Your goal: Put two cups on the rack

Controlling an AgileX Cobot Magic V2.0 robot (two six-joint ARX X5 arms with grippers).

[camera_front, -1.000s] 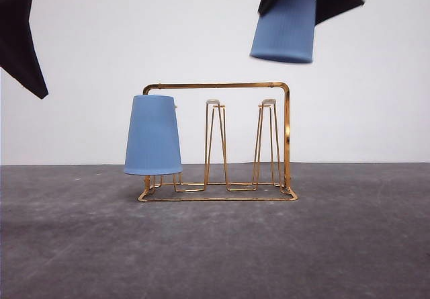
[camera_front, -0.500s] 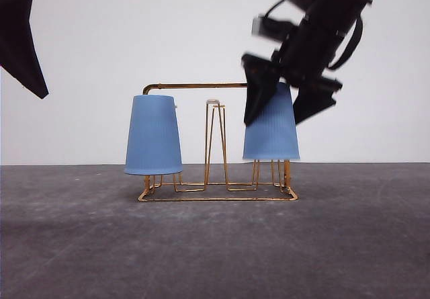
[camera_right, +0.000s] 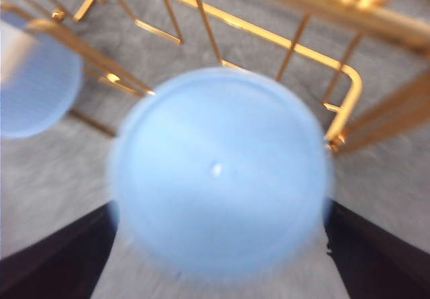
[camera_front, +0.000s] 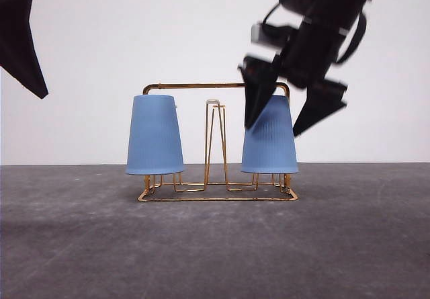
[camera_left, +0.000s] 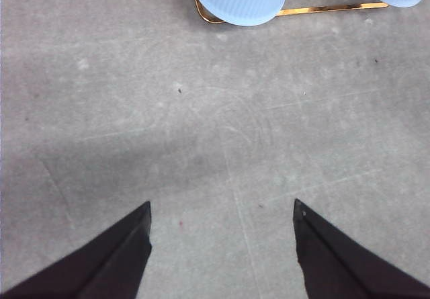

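Note:
Two light-blue ribbed cups stand upside down on the gold wire rack (camera_front: 215,85). The left cup (camera_front: 154,136) covers the left prong. Over the right prong sits the right cup (camera_front: 270,144), its rim just above the rack's base. My right gripper (camera_front: 272,130) straddles that cup's upper part, open; one finger overlaps the cup and the other stands clear of its side. In the right wrist view the cup's round bottom (camera_right: 218,171) lies between the fingers, blurred. My left gripper (camera_left: 222,205) hangs open over bare table, well to the left of the rack.
The rack's middle prong (camera_front: 213,102) with its white tip stands bare between the cups. The grey table (camera_front: 215,245) stretches in front of the rack, with a white wall behind. The rack's base wire (camera_left: 329,8) shows in the left wrist view.
The right arm brought the cup down from high above onto the right prong. Since half a second ago the cup sank lower and the fingers spread apart. The left arm stayed still.

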